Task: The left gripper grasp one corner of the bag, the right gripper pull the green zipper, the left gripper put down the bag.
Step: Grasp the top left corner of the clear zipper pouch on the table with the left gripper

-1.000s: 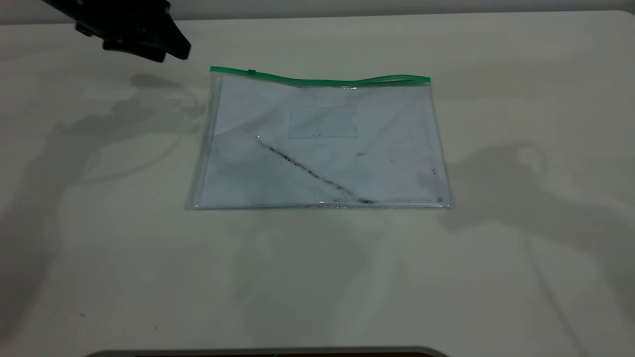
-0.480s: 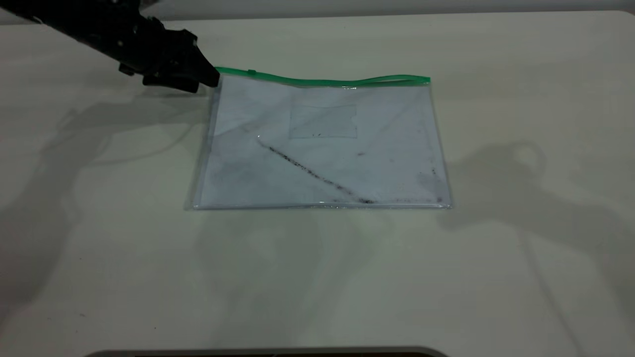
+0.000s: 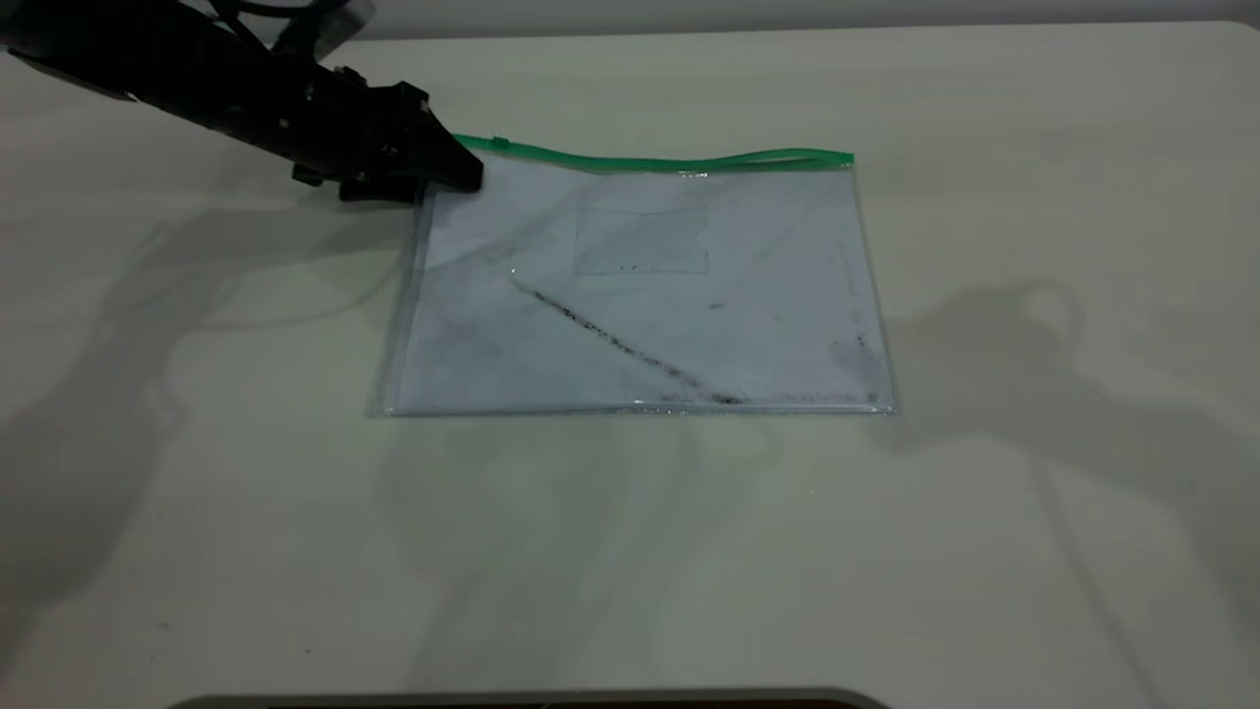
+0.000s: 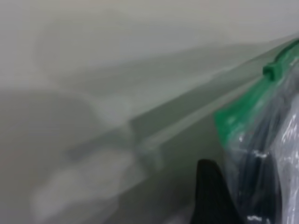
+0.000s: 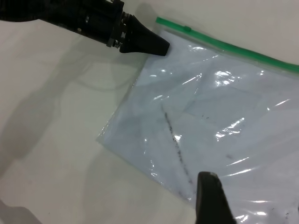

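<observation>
Exterior view: left gripper [image 3: 463,172] at bag [image 3: 640,286] corner nr green zipper [image 3: 500,144], jaw state unclear.

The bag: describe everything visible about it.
The bag is a flat, rectangular clear-plastic pouch lying on the table, holding a white sheet marked by a dark diagonal streak, with a small clear pocket. A green strip runs along its far edge, with the green zipper near the left end. The left hand is at that corner.
</observation>
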{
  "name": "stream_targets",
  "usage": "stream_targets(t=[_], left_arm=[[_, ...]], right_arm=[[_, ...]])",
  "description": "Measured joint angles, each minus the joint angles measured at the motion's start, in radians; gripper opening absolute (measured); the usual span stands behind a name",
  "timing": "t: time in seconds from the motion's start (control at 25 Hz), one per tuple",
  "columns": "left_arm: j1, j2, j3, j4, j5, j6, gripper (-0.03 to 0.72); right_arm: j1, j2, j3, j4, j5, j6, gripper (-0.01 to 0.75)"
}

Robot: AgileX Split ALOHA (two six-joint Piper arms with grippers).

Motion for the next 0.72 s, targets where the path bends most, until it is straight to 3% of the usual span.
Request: stream_targets(t=[0.16, 0.48, 0.72], left_arm=[[-0.009, 0.0, -0.001, -0.009, -0.003, 0.009, 0.426], [-0.018, 0.0, -0.001, -0.009, -0.008, 0.009, 0.062], [-0.027, -0.029, -0.003, -0.006, 0.082, 0.093, 0.055]], right_arm=[[0.0, 0.0, 0.0, 0.0, -0.007, -0.001, 0.479], [0.0, 0.003, -0.002, 0.008, -0.014, -0.048, 0.479], [0.029, 0.083, -0.09, 0.028, -0.014, -0.164, 0.479]])
